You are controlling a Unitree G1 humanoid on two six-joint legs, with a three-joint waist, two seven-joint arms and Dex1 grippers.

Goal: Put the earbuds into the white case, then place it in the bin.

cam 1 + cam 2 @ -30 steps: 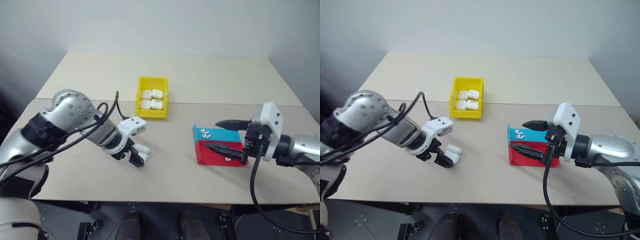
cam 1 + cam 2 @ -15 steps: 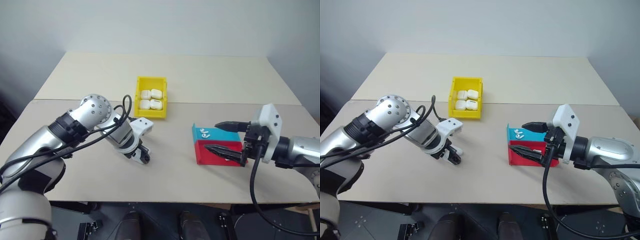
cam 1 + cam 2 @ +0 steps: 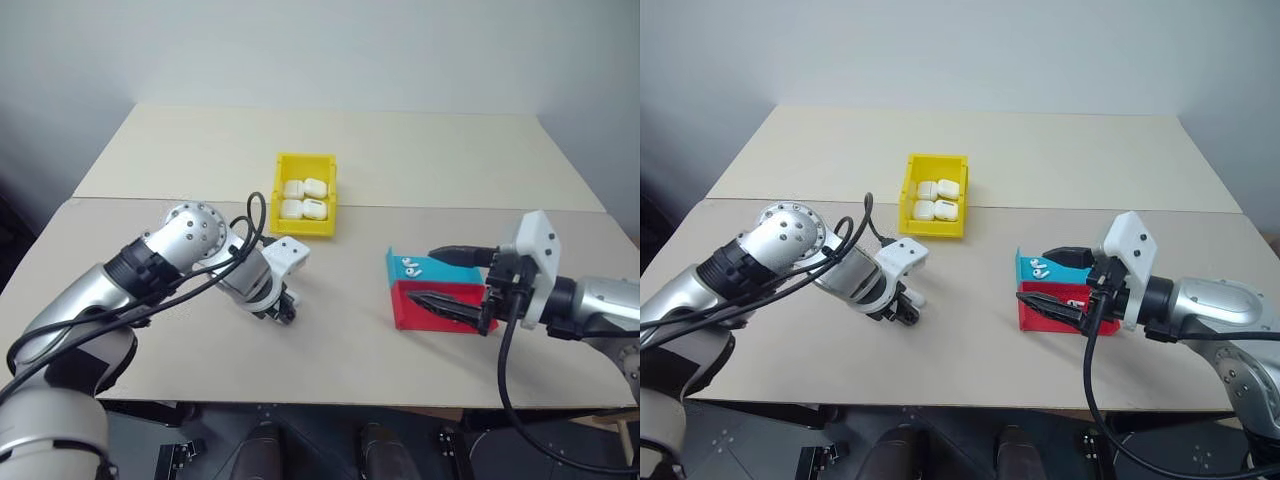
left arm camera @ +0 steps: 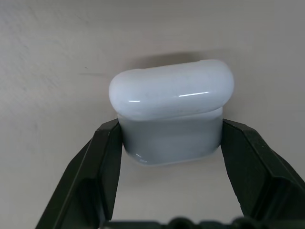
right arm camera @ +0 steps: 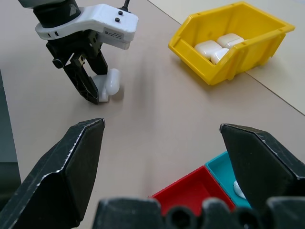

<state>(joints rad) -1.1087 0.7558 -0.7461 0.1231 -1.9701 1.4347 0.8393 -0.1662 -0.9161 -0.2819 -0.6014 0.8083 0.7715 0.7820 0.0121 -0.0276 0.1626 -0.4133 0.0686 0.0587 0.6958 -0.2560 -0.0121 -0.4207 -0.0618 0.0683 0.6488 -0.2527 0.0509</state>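
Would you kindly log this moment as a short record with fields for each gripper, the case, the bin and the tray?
left gripper: jaws shut on small glossy white earbud case, on the beige table
right gripper: jaws open, over the teal-and-red flat tray
tray: tiny white earbuds in teal part
bright yellow plastic bin: four white cases inside
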